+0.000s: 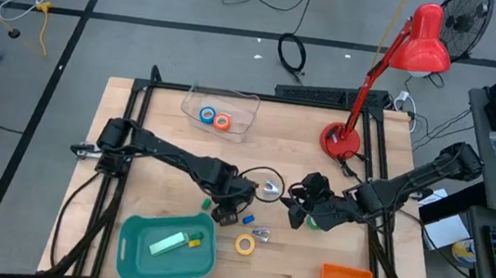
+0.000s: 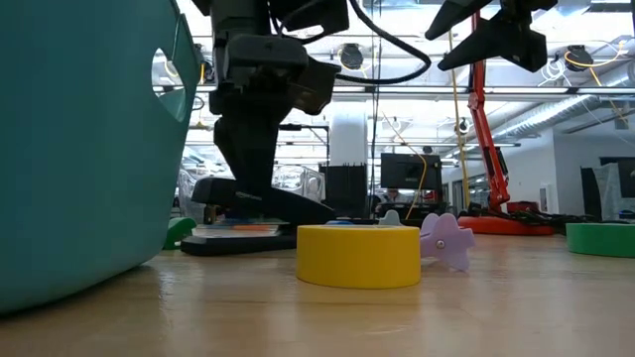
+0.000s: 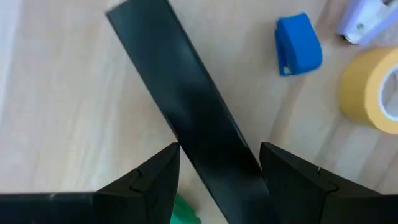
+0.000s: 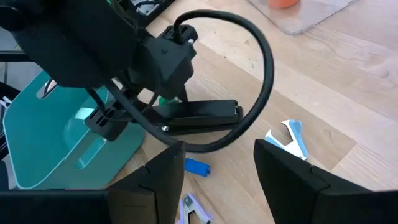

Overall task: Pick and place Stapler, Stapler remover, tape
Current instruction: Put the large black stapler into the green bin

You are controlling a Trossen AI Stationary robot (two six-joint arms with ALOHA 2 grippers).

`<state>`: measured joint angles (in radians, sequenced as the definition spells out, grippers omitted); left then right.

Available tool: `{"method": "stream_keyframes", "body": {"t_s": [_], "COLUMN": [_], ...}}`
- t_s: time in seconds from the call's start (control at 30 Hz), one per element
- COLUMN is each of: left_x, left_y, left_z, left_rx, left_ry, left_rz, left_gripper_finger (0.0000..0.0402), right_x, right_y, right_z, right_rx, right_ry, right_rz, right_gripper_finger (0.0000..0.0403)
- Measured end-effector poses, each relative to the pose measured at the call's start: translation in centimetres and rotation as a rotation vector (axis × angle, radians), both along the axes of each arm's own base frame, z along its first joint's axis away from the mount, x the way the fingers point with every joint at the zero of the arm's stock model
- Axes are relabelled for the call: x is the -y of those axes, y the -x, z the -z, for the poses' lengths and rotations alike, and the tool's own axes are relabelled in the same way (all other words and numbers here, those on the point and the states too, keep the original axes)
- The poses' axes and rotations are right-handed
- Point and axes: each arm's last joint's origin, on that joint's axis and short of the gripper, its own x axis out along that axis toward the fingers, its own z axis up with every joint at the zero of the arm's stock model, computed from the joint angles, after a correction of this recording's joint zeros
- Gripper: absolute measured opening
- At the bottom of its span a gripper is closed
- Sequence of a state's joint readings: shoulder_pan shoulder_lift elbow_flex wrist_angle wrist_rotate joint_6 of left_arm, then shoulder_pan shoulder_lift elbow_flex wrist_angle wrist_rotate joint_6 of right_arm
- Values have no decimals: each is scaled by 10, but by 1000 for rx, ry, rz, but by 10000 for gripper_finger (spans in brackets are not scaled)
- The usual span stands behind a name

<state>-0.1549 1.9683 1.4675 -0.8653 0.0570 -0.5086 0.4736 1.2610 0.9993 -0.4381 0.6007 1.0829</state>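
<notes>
Four tape rolls show: blue (image 1: pixel 207 114) and orange (image 1: pixel 223 122) in the clear bin (image 1: pixel 245 103) at upper centre, yellow (image 1: pixel 245 244) at lower centre, green (image 2: pixel 600 238) near the right claw (image 1: pixel 299 216), which is spread and empty. One black stapler (image 3: pixel 186 118) lies mid-table between the left claw (image 3: pixel 217 168) fingers.

High view: looking straight down, taking in the whole table (image 1: pixel 135 145) and both arms. Low view: sitting at tabletop level, facing across into the room, very near the yellow tape roll (image 2: pixel 359 255) and teal bin (image 2: pixel 79 149). Left wrist view: pointing down, close over the black stapler (image 3: pixel 186 112). Right wrist view: looking from farther off, sharing that stapler and the bin.
</notes>
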Motion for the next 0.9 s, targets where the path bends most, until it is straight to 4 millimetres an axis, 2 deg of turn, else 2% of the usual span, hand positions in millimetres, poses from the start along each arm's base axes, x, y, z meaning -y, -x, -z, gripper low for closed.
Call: {"method": "stream_keyframes", "body": {"t_s": [0.4,0.5,0.6,0.77,0.9], "left_x": [0,-1,-4,-16,-23], "left_y": [-6,-6,-5,2,25], "left_z": [33,31,16,-32,-84], "left_rx": [-88,-76,-40,56,102], "left_ry": [-28,-55,-87,-94,-92], "left_rz": [-41,-45,-48,-110,-243], "left_gripper_finger": [221,190,130,129,129], "right_x": [0,0,0,-1,-2], "right_y": [0,0,0,0,0], "right_z": [-1,-1,0,0,0], "right_rx": [4,3,2,-13,-32], "right_ry": [8,11,13,18,32], "right_rz": [-7,-9,-11,-47,-95], "right_gripper_finger": [185,185,185,185,185]}}
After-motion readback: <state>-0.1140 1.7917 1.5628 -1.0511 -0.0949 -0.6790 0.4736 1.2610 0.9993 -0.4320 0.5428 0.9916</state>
